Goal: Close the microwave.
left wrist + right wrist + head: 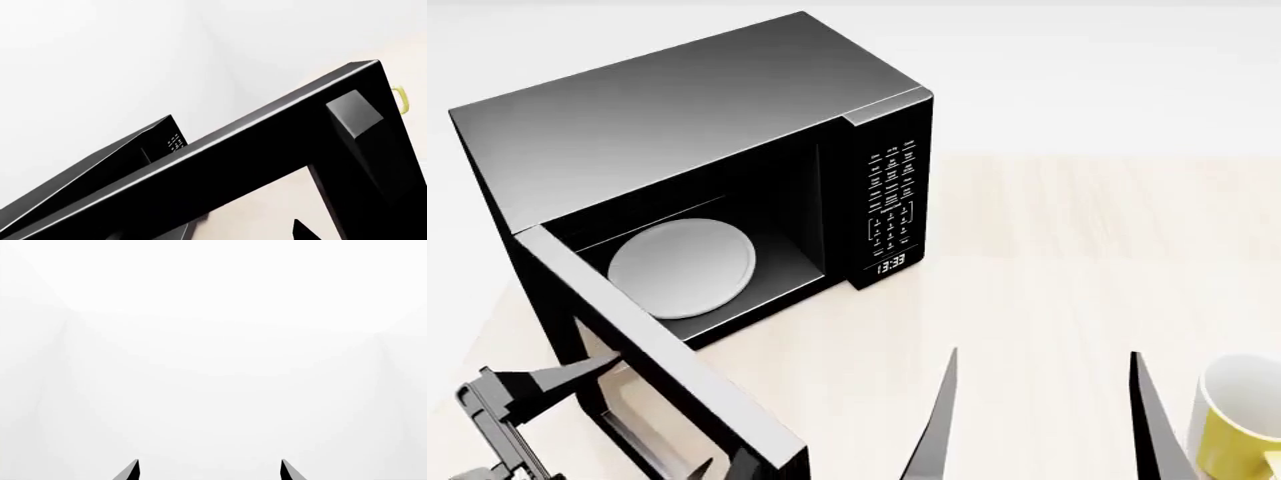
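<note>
Right now the microwave (694,150) sits on the pale counter (1068,260) at far left of head view, keypad & clock facing me, white turntable plate (681,268) visible inside. Its door (654,360) is swung wide open toward me, hinged on the left side, long edge running from hinge out toward my left arm.

Left pincer (527,390) is just outside the door's outer face, near its free end; fingers look parted w/ nothing between them, so released. Left wrist cam shows mostly the door frame close up. Right pincer (1041,420) is well apart from the door, tips spread, empty, near a yellow mug (1241,420).

So left arm is nearer. My read: push the door's outer face inward, sweeping toward the keypad side, till it shuts.
</note>
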### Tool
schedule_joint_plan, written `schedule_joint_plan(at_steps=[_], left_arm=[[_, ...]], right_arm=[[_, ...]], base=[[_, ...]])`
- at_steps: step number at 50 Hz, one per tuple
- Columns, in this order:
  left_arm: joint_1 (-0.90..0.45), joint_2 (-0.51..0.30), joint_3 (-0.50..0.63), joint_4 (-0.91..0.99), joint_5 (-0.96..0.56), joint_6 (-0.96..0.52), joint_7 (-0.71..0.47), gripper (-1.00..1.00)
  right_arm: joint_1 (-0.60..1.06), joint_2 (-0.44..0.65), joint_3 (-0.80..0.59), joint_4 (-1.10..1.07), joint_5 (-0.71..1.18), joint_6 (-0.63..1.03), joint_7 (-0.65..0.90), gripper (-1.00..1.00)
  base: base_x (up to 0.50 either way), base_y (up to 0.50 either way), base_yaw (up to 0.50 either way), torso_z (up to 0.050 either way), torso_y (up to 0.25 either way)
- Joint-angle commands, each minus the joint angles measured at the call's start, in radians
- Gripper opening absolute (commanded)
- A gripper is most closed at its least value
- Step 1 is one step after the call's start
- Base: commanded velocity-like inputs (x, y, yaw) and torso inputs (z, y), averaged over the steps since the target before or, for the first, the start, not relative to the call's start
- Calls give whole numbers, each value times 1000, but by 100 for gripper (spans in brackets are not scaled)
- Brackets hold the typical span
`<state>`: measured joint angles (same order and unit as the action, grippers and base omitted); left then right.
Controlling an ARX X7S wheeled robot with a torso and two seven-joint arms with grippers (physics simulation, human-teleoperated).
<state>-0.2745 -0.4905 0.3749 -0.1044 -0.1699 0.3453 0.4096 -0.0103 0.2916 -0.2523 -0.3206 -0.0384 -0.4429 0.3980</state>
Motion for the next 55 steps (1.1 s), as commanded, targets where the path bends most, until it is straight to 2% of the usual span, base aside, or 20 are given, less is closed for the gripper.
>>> schedule_joint_plan(at_steps=[1, 28, 55], left_arm=[[-42, 51, -16, -37, 36, -6, -5, 100], [-99, 116, 7, -153, 45, 40, -15, 100], [-171, 189, 11, -284, 81, 94, -74, 100]], right_arm=[[2, -13, 18, 6, -18, -1, -16, 100], [1, -5, 6, 5, -17, 1, -6, 100], [0, 5, -5, 11, -12, -7, 3, 100]], base=[[0, 0, 0, 0, 0], [0, 0, 0, 0, 0], [0, 0, 0, 0, 0]])
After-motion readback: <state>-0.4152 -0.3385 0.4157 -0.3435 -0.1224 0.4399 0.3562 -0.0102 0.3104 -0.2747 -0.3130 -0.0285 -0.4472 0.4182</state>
